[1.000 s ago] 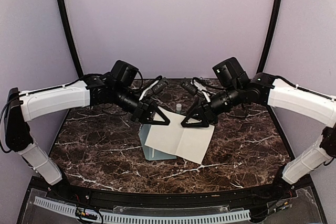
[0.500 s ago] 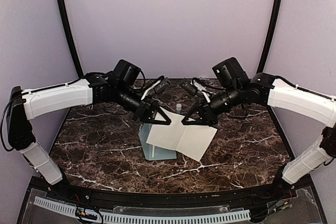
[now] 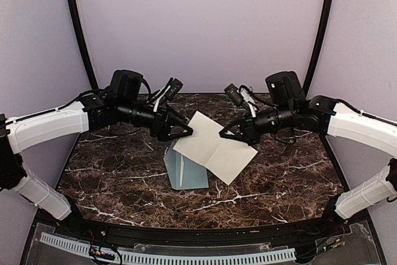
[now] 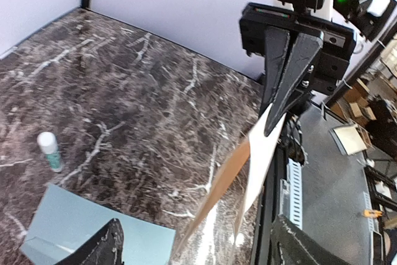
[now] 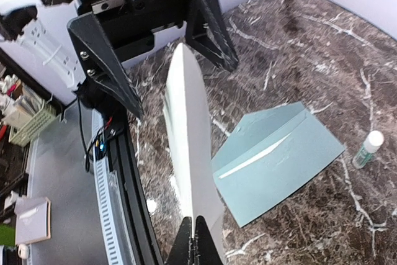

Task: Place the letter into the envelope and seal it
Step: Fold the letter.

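The letter [image 3: 216, 148], a white creased sheet, hangs tilted above the table, pinched at its far right edge by my shut right gripper [image 3: 226, 134]. In the right wrist view the letter [image 5: 188, 147] rises edge-on from the closed right gripper [image 5: 200, 243]. My left gripper [image 3: 183, 132] stands open at the sheet's left corner with the sheet's edge still loose between its fingers. The left gripper [image 5: 180, 82] shows as wide jaws beyond the sheet. The pale blue envelope [image 3: 185, 170] lies flat on the marble, flap open, partly under the letter. It also shows as the envelope [image 5: 280, 159] and envelope [image 4: 87, 228].
A small white-and-green glue stick [image 4: 49, 151] stands upright on the dark marble table [image 3: 118, 166] behind the envelope; the glue stick [image 5: 367, 149] is near the right edge of the right wrist view. A black rail runs along the table's near edge [image 3: 186, 231].
The left gripper opened, let go of the letter and drew back to the left. The right gripper shut on the letter's right edge.
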Controlling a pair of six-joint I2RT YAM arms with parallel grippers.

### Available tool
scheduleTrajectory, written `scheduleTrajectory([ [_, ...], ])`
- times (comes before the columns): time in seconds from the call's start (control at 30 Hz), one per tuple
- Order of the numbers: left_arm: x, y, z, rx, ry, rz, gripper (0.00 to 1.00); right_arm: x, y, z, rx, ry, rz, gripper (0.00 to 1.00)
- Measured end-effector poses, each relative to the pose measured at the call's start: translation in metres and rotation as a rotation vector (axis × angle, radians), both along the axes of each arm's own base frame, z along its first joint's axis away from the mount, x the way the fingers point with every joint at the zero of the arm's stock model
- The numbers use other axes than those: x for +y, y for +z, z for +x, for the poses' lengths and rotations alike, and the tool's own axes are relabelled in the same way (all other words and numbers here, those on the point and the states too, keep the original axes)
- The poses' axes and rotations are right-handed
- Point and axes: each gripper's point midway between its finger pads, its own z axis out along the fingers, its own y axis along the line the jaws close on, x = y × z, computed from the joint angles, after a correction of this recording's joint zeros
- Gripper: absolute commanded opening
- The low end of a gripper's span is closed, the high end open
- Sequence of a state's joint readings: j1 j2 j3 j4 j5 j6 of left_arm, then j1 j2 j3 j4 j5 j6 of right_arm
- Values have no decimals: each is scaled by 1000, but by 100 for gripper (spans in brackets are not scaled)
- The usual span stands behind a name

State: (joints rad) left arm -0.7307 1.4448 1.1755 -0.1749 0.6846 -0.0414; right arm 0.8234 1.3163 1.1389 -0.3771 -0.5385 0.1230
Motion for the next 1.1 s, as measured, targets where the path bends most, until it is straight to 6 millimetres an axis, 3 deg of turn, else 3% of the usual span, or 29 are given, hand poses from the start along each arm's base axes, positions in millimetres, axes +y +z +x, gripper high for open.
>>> scheduleTrajectory([
  [0.13,26,37,20,-105,177,-106,87,-12,24,18,-57,-125,121,0],
  [0.27,33,70,25,-148,259,-245,91,-17,62,30,-139,-210,296,0],
  [0.5,26,80,22,-99,233,-383,91,-17,129,28,-249,-200,556,0],
  [0.8,-4,88,-3,-61,63,-435,89,-12,161,7,-240,-71,690,0],
  [0.97,-19,91,-17,-36,-12,-465,70,-13,170,1,-244,-40,728,0],
  [1.1,-23,99,-24,-35,-55,-505,68,-14,172,-1,-244,-31,737,0],
])
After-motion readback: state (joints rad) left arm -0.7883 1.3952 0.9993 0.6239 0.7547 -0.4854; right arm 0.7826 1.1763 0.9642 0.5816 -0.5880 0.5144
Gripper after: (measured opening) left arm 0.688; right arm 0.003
